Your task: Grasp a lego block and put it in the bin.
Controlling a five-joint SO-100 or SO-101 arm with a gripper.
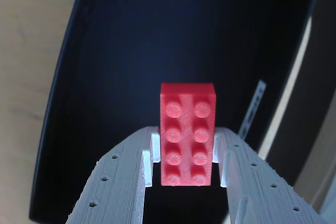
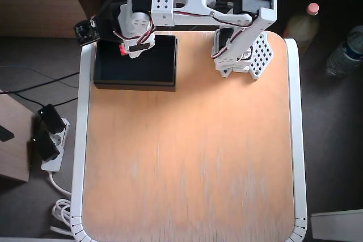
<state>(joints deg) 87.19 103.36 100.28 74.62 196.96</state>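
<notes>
In the overhead view the bin (image 2: 136,69) sits at the table's (image 2: 187,157) far left corner, with the arm (image 2: 198,1) stretched across from its base on the right, so the carrying looks done and the drop is the step in hand. The gripper (image 1: 185,174) is clamped on the lego block (image 1: 187,132), one finger (image 1: 147,167) on each long side (studs facing the wrist camera). Behind the brick the wrist view shows only the bin's dark floor, so it hangs over the opening, not yet inside. Next, I'd say, the fingers simply need to part. The block is bright red, two studs by four, its surface finely ridged.
</notes>
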